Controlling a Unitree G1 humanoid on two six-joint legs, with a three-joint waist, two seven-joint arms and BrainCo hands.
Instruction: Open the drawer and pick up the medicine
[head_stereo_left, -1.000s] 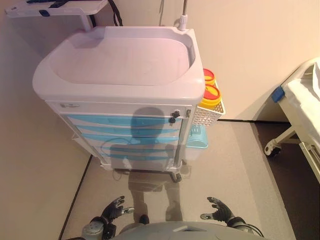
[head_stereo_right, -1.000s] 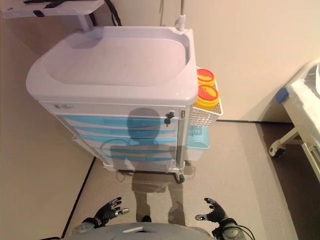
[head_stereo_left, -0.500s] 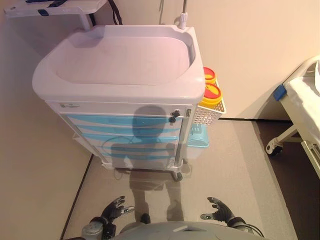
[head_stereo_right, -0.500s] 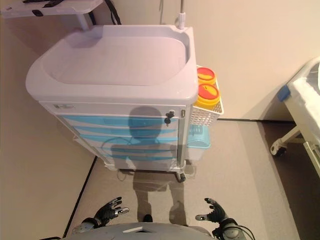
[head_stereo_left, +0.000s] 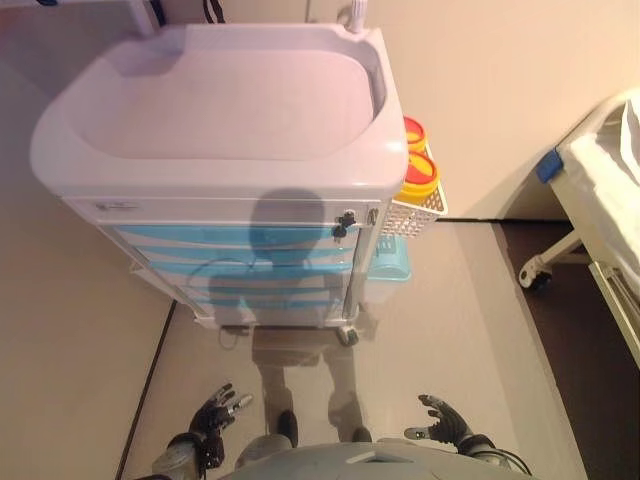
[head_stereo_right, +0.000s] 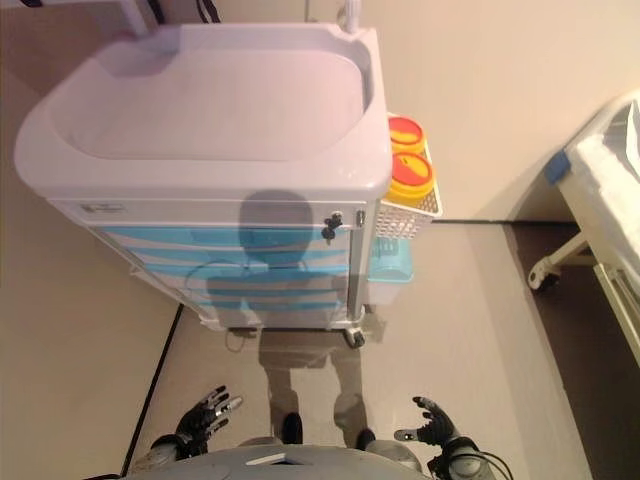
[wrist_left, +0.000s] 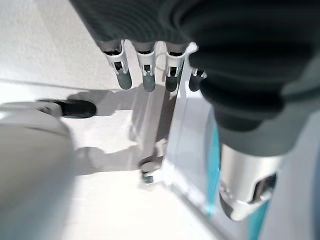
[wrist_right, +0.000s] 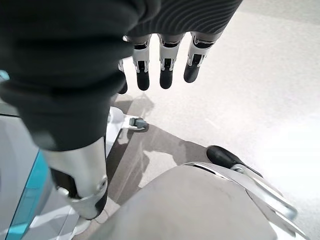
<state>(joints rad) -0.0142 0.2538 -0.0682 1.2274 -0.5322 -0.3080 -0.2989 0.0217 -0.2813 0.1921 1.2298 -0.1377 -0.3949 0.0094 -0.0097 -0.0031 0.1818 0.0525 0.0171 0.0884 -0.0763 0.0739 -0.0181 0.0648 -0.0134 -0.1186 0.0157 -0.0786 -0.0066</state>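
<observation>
A white medical cart with a tray top stands ahead of me against the wall. Its front has several light blue drawers, all shut, with a lock knob at the upper right. No medicine is in view. My left hand hangs low at the lower left, fingers relaxed and empty. My right hand hangs low at the lower right, fingers relaxed and empty. Both are well short of the cart. The cart's blue front also shows in the left wrist view.
A white side basket on the cart's right holds two yellow containers with red lids. A blue bin sits below it. A bed frame with a wheel stands at the right. A dark floor line runs at the left.
The whole picture has shifted: the camera has moved closer to the cart, which looks larger and nearer. Both hands stay low and open.
</observation>
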